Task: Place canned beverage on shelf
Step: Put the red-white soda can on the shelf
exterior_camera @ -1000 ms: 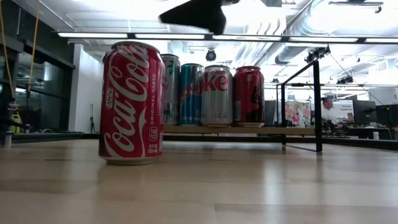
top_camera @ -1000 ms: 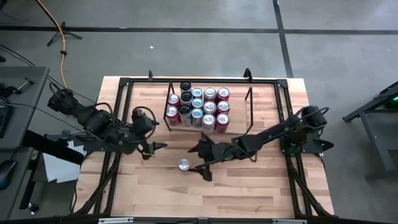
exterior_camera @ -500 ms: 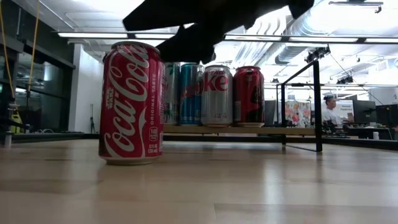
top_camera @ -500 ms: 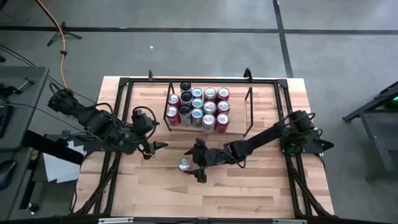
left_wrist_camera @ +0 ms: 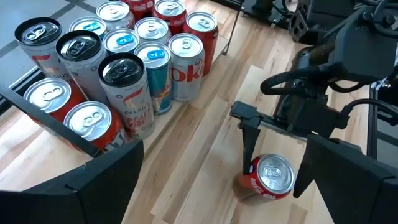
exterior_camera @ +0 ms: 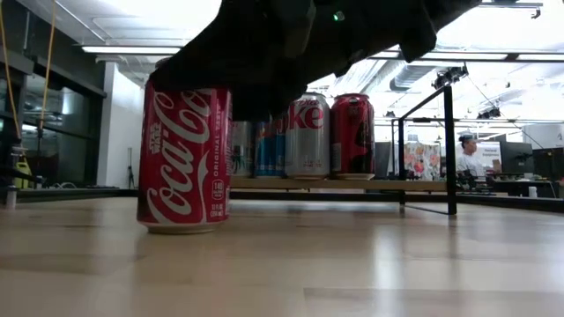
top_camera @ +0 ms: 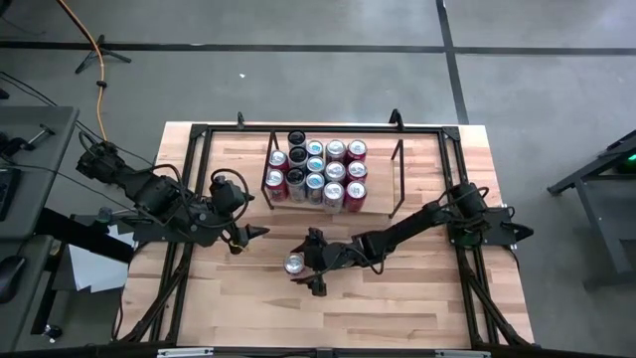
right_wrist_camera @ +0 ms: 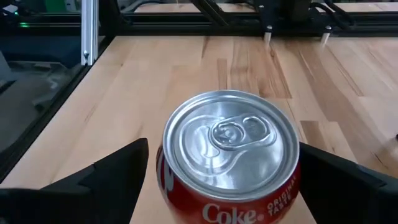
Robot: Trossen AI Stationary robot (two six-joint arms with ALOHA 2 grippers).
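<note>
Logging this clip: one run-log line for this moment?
right hand: open, straddling Coke can | left hand: open, waiting | shelf: holds cans

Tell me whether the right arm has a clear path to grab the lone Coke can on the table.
Probably yes. The right end effector is open and already straddles the Coke can, one finger on each side. Nothing stands between them; the shelf with its other cans sits farther back.
</note>
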